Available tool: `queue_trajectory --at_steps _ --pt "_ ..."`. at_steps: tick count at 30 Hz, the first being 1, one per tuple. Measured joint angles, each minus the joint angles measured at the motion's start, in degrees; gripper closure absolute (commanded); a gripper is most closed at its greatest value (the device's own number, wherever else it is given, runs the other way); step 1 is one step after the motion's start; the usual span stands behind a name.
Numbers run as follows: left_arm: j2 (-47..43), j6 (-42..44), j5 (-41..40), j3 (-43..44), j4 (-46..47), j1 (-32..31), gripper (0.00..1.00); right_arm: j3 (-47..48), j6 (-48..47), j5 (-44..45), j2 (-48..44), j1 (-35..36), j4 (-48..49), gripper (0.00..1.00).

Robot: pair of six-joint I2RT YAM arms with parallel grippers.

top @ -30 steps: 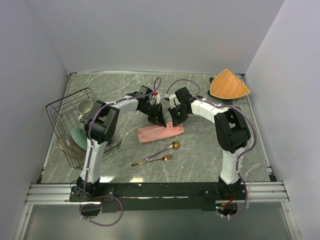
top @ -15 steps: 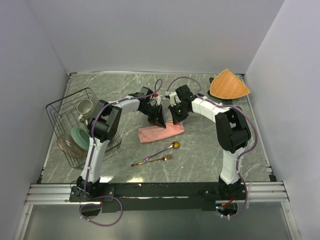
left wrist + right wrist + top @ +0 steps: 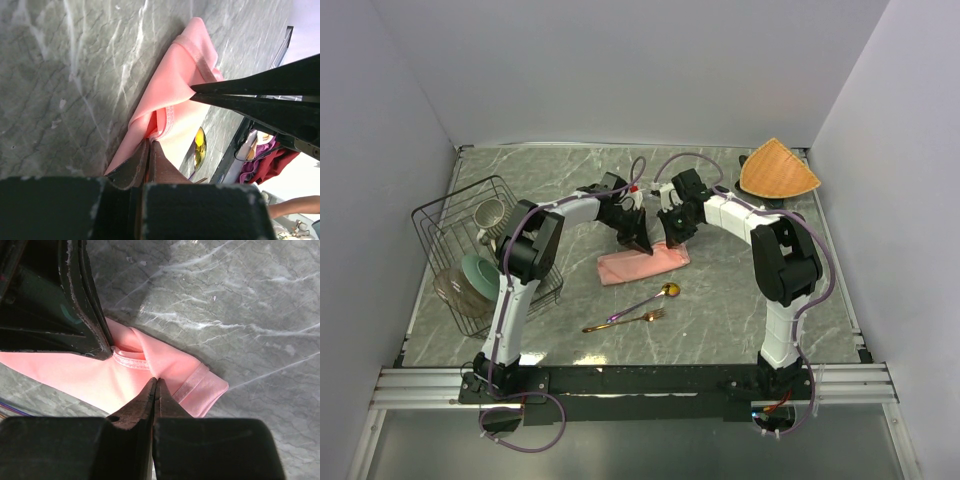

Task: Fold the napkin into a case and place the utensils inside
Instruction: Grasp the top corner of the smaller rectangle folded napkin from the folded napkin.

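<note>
The salmon-pink napkin [image 3: 642, 264] lies mid-table, folded into a narrow strip; it also shows in the left wrist view [image 3: 175, 85] and the right wrist view [image 3: 75, 375]. My left gripper [image 3: 638, 244] is shut on the napkin's hemmed edge [image 3: 150, 140] and lifts it slightly. My right gripper [image 3: 672, 242] is shut on a fold of the napkin [image 3: 156, 380] near its right end. The two grippers stand close together. The gold spoon [image 3: 645, 299] and gold fork [image 3: 625, 321] lie in front of the napkin. The spoon bowl shows in the left wrist view [image 3: 200, 147].
A black wire rack [image 3: 480, 255] with crockery stands at the left. An orange-tan woven fan mat [image 3: 778, 170] lies at the back right. Grey walls close in the back and both sides.
The right gripper has shifted slightly up and to the right with its fold of napkin. The left gripper, spoon and fork have hardly moved.
</note>
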Motion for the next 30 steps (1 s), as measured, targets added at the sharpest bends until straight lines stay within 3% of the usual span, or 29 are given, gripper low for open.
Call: queue_trajectory --at_steps 22,30 --pt "2.38 3.91 -1.25 4.70 -3.32 0.22 0.99 1.99 -0.39 0.87 0.00 -0.07 -0.61 1.00" --pt "3.37 3.80 0.20 5.64 -3.98 0.55 0.99 2.60 -0.81 1.05 -0.04 -0.46 -0.76 0.64"
